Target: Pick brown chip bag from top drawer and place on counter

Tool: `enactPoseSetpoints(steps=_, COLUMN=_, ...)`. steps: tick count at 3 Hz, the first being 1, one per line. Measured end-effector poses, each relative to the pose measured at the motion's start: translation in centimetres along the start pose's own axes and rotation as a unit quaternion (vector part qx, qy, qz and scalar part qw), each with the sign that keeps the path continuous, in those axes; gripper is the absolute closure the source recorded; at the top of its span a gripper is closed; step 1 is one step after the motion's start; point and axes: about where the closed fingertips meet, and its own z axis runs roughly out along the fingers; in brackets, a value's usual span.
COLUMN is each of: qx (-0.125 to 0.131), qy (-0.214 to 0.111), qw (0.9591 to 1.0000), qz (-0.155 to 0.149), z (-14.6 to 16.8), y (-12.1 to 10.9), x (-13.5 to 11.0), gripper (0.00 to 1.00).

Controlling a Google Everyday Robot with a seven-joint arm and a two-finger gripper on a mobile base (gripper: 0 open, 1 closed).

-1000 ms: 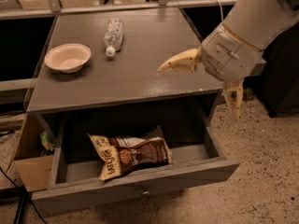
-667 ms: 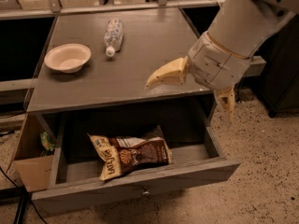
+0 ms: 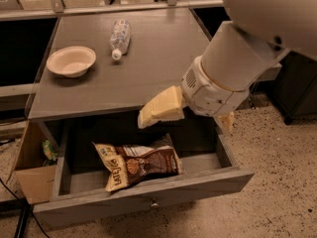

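The brown chip bag (image 3: 141,165) lies flat in the open top drawer (image 3: 148,195), slightly left of its middle, lettering up. The grey counter (image 3: 148,68) is directly above the drawer. My gripper (image 3: 193,115) hangs over the drawer's right half, at the counter's front edge and above and to the right of the bag. It is open and empty. One cream finger (image 3: 161,108) points left above the bag. The other finger (image 3: 226,122) shows behind the wrist on the right.
A cream bowl (image 3: 71,61) and a clear plastic bottle (image 3: 119,37) lying on its side rest on the counter's back left. A tan cardboard box (image 3: 32,180) holding a small green packet (image 3: 48,150) stands left of the drawer. The floor is speckled.
My arm has moved left and down, from beside the counter's right edge to over the open drawer. The bag, bowl and bottle have not moved.
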Motion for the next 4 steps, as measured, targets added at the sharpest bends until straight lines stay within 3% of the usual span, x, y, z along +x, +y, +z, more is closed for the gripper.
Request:
enactPoseSetpoints(steps=1, qx=0.011, qy=0.047, qw=0.996, qz=-0.074, z=0.9, y=-0.6, x=0.4, gripper=0.0)
enactPoseSetpoints(steps=2, qx=0.016, qy=0.077, qw=0.9922, qz=-0.096, z=0.5, y=-1.2, x=1.8, gripper=0.0)
enactPoseSetpoints(steps=4, qx=0.009, qy=0.057, qw=0.9919, qz=-0.113, z=2.7, y=-1.9, x=2.1, gripper=0.0)
